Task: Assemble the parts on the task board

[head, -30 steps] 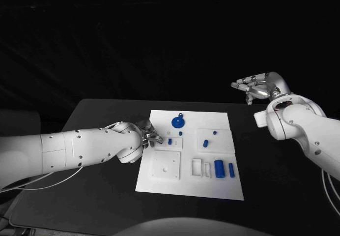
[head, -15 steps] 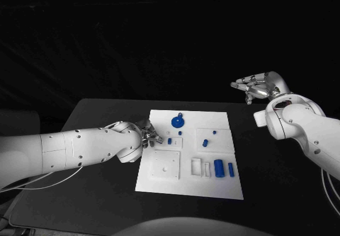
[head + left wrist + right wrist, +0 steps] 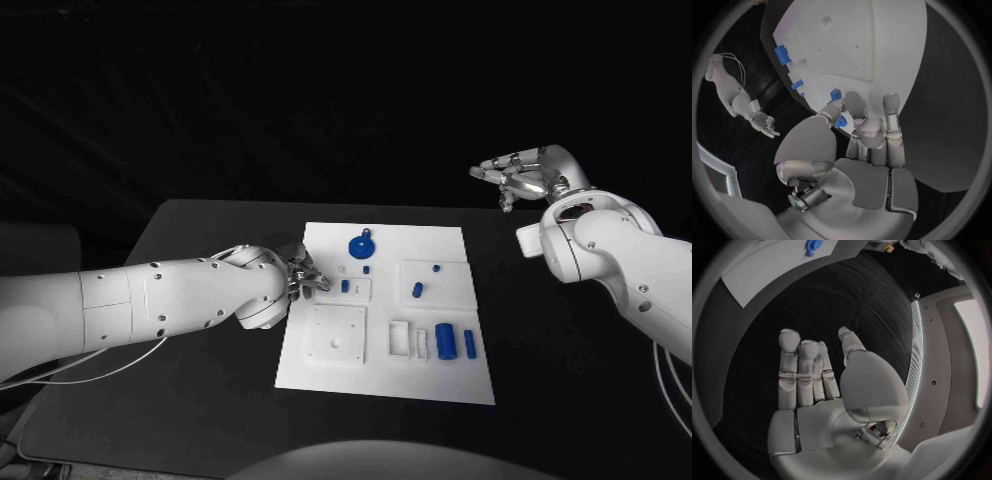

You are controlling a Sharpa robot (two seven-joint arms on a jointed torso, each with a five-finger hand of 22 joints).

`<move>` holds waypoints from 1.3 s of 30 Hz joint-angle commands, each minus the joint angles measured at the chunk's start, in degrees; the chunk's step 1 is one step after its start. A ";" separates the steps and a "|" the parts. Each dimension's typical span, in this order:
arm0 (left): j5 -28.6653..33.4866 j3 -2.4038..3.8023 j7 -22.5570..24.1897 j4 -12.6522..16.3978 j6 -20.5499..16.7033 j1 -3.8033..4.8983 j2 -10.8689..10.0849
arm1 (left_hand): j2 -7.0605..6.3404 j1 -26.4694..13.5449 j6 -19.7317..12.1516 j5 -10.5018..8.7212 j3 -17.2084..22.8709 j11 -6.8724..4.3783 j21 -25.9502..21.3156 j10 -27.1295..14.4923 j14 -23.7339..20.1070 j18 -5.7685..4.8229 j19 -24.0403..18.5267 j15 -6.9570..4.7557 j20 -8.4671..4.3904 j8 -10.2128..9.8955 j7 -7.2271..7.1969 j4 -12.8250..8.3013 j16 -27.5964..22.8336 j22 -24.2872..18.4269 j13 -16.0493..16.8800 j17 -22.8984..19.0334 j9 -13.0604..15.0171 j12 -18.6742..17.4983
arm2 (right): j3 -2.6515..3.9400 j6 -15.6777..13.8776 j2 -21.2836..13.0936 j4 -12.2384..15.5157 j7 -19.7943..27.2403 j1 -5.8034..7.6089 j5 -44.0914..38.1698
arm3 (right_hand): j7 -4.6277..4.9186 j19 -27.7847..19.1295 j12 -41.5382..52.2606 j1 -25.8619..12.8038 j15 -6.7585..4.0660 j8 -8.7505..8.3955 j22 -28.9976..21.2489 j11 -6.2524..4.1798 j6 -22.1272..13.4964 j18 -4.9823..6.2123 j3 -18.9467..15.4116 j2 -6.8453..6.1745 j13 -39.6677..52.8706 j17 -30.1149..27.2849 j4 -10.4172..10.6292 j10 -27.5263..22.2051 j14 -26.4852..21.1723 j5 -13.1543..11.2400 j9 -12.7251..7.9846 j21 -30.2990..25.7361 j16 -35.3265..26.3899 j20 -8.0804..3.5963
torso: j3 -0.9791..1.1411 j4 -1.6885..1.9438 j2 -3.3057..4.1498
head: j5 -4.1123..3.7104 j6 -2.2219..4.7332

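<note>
Left hand (image 3: 306, 275) pinching small blue part (image 3: 836, 94) at board (image 3: 433, 380): light, rigid, slippery; right hand (image 3: 522, 176) empty, fingers apart.

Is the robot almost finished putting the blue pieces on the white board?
Hard to say. Several blue parts sit on the task board; which are finished isn't clear. The left hand works at the board's edge by a small blue part. The right hand holds nothing, off the board.
</note>
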 commanded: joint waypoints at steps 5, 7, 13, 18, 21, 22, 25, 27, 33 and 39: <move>2.02 -0.12 0.00 -0.08 3.04 -0.12 0.03 | 0.60 -0.31 10.90 -0.31 -0.20 -1.21 -0.19 1.96 0.09 0.55 0.21 -0.18 0.21 3.61 -7.39 -0.62 0.18 0.15 1.06 -0.51 -2.92 -0.32 | 0.03 1.08 0.12 -0.18 -0.03 0.00 0.06 | -0.18 0.34 -0.17 -0.33 -0.08 -0.01 2.41 0.03 0.33 0.16 0.02 -0.03 -0.09 -0.08 0.37 -0.35 -0.51 0.46 -0.01 -0.37 -0.09 0.01 | 0.01 -0.01 0.02 | -0.11 -0.02; 2.46 -0.12 -0.04 -0.24 3.41 -0.02 0.10 | 0.56 0.01 10.79 -0.37 -0.41 -1.21 -0.25 1.97 0.07 0.48 0.23 -0.18 0.18 3.96 -7.39 -0.42 0.13 0.18 1.07 -0.66 -3.34 -0.37 | 0.03 1.12 0.16 -0.26 -0.05 0.00 0.06 | -0.20 0.34 -0.18 -0.32 -0.08 -0.02 2.43 0.02 0.39 0.15 0.03 -0.04 -0.11 -0.09 0.39 -0.36 -0.51 0.67 0.00 -0.33 -0.08 0.01 | 0.03 -0.03 0.00 | -0.13 -0.07; 3.79 -0.11 -0.40 -0.86 5.31 0.74 0.57 | 0.75 -0.12 10.79 -0.50 -0.38 -1.21 -0.27 1.97 0.09 0.47 0.21 -0.17 0.19 4.12 -7.40 -0.27 0.16 0.20 1.12 -0.67 -3.44 -0.28 | 0.02 1.41 0.36 -0.56 -0.08 0.00 0.16 | -0.19 0.33 -0.19 -0.54 -0.08 -0.01 2.40 0.03 0.39 0.15 -0.07 -0.14 -0.12 -0.10 0.53 -0.37 -0.53 1.01 -0.01 -0.47 -0.08 0.00 | 0.06 -0.07 0.03 | -0.20 -0.10; 4.79 -0.10 -0.61 -1.53 6.53 1.56 1.30 | 0.94 -0.15 10.61 -0.78 -0.32 -1.21 -0.34 1.95 0.00 0.44 0.15 -0.15 0.19 4.26 -7.39 -0.32 -0.06 0.20 1.15 -1.13 -3.50 -0.27 | 0.02 1.65 0.58 -0.80 -0.08 0.00 0.37 | -0.18 0.31 -0.18 -0.66 -0.07 -0.02 2.41 0.03 0.34 0.14 -0.16 -0.14 -0.12 -0.10 0.69 -0.39 -0.54 1.20 -0.02 -0.47 -0.07 0.01 | 0.10 -0.07 0.05 | -0.18 -0.11; 5.35 -0.09 -0.60 -2.18 7.08 2.12 1.87 | 1.03 -0.07 10.53 -0.95 -0.32 -1.20 -0.37 1.96 0.00 0.42 0.12 -0.16 0.17 4.31 -7.36 -0.34 -0.12 0.20 1.13 -1.23 -3.53 -0.31 | 0.02 1.73 0.70 -0.92 -0.07 0.00 0.47 | -0.18 0.31 -0.18 -0.66 -0.07 -0.02 2.41 0.03 0.34 0.14 -0.16 -0.14 -0.12 -0.10 0.70 -0.39 -0.54 1.21 -0.02 -0.47 -0.07 0.01 | 0.07 -0.07 0.05 | -0.20 -0.09; 5.51 -0.09 -0.58 -2.42 7.26 2.30 2.06 | 1.10 0.02 10.49 -1.09 -0.31 -1.21 -0.38 1.96 0.01 0.42 0.13 -0.15 0.18 4.35 -7.36 -0.35 -0.14 0.20 1.11 -1.27 -3.55 -0.35 | 0.02 1.75 0.73 -0.96 -0.07 0.00 0.49 | -0.19 0.31 -0.17 -0.69 -0.07 -0.02 2.40 0.03 0.33 0.14 -0.24 -0.17 -0.12 -0.10 0.82 -0.40 -0.55 1.35 -0.01 -0.52 -0.07 0.02 | 0.07 -0.07 0.05 | -0.20 -0.09; 5.93 -0.09 -0.54 -3.06 7.81 2.80 2.51 | 1.10 0.10 10.46 -1.11 -0.33 -1.21 -0.39 1.96 -0.01 0.41 0.13 -0.14 0.18 4.39 -7.35 -0.37 -0.19 0.21 1.09 -1.35 -3.56 -0.37 | 0.02 1.81 0.81 -1.04 -0.07 0.00 0.53 | -0.19 0.31 -0.17 -0.69 -0.07 -0.02 2.40 0.03 0.33 0.14 -0.24 -0.17 -0.12 -0.10 0.82 -0.40 -0.55 1.35 -0.01 -0.52 -0.07 0.02 | 0.07 -0.09 0.04 | -0.22 -0.12; 6.31 -0.09 -0.52 -3.54 8.42 3.17 2.84 | 1.10 0.21 10.40 -1.21 -0.37 -1.20 -0.42 1.97 -0.01 0.40 0.10 -0.14 0.18 4.43 -7.34 -0.38 -0.24 0.21 1.09 -1.44 -3.60 -0.37 | 0.02 1.87 0.84 -1.11 -0.08 0.00 0.55 | -0.19 0.31 -0.17 -0.69 -0.07 -0.02 2.40 0.03 0.33 0.14 -0.24 -0.17 -0.12 -0.10 0.82 -0.40 -0.55 1.35 -0.01 -0.52 -0.07 0.02 | 0.06 -0.09 0.02 | -0.23 -0.12; 7.09 -0.08 -0.83 -4.77 11.16 4.22 3.85 | 1.15 0.43 10.31 -1.30 -0.42 -1.20 -0.48 1.97 -0.02 0.37 0.06 -0.12 0.17 4.56 -7.32 -0.44 -0.33 0.22 1.05 -1.58 -3.64 -0.38 | 0.02 2.03 1.03 -1.43 -0.12 0.00 0.57 | -0.19 0.31 -0.17 -0.69 -0.07 -0.02 2.40 0.03 0.33 0.14 -0.24 -0.17 -0.12 -0.10 0.82 -0.40 -0.55 1.35 -0.01 -0.52 -0.07 0.02 | 0.05 -0.03 0.04 | -0.31 -0.11; 7.92 -0.07 -1.65 -6.09 15.65 5.20 4.63 | 1.20 0.68 10.21 -1.17 -0.33 -1.19 -0.51 1.97 -0.01 0.28 0.01 -0.08 0.10 4.67 -7.29 -0.74 -0.35 0.27 1.01 -1.56 -3.67 -0.38 | 0.01 2.25 1.20 -1.66 -0.17 0.00 0.58 | -0.19 0.31 -0.15 -0.53 -0.07 -0.02 2.42 0.04 0.34 0.14 -0.27 -0.11 -0.11 -0.11 0.89 -0.43 -0.57 1.38 0.00 -0.53 -0.06 0.02 | 0.06 -0.03 0.04 | -0.32 -0.22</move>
